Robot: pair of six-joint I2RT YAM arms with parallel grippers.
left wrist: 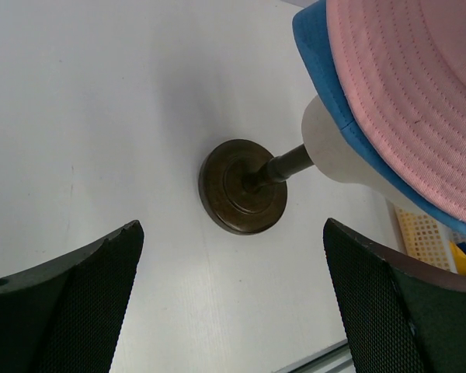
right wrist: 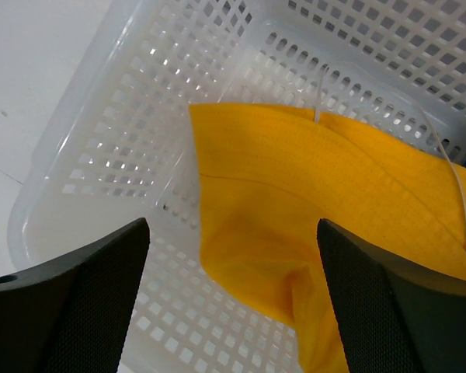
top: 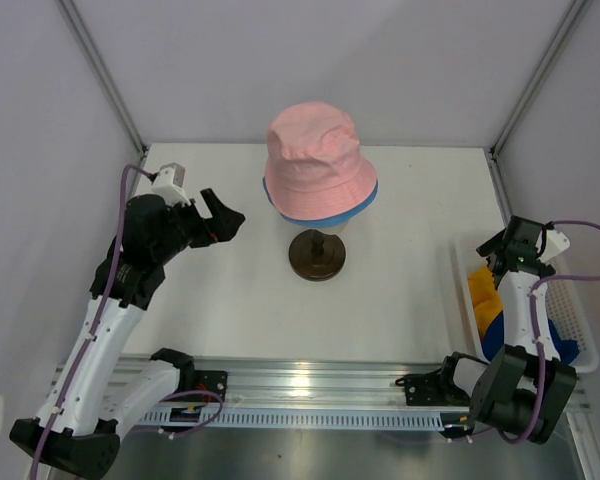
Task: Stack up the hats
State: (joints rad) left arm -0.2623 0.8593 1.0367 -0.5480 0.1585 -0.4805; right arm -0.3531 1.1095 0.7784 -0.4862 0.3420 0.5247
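- My right gripper (right wrist: 233, 233) hangs over the white basket (right wrist: 124, 116) at the right edge of the table (top: 410, 280), jaws spread wide, nothing between them.
- The yellow hat (right wrist: 334, 194) lies crumpled in the basket right under that gap, bunched a little toward the right finger.
- Its folded brim edge runs across the wrist view from upper left to right, so I judge my fingers line up along the edge instead of straddling it.
- The navy hat (top: 498, 338) sits in the same basket, nearer the arm bases and partly under the yellow one.
- The stack so far: the pink hat (top: 315, 160) sits over the light blue hat (left wrist: 318, 54) on the cream head form (left wrist: 334, 148), which is upright on its brown base (top: 317, 255) at the middle back.
- My left gripper (top: 223, 213) is just beside that form on its left, wide open and empty, well apart from the basket.
- So the right arm is plainly the nearer one for the yellow hat: I'd go straight down, with a small wrist turn to pinch across the fold.
- The risk I see is catching the basket mesh along with the fabric.
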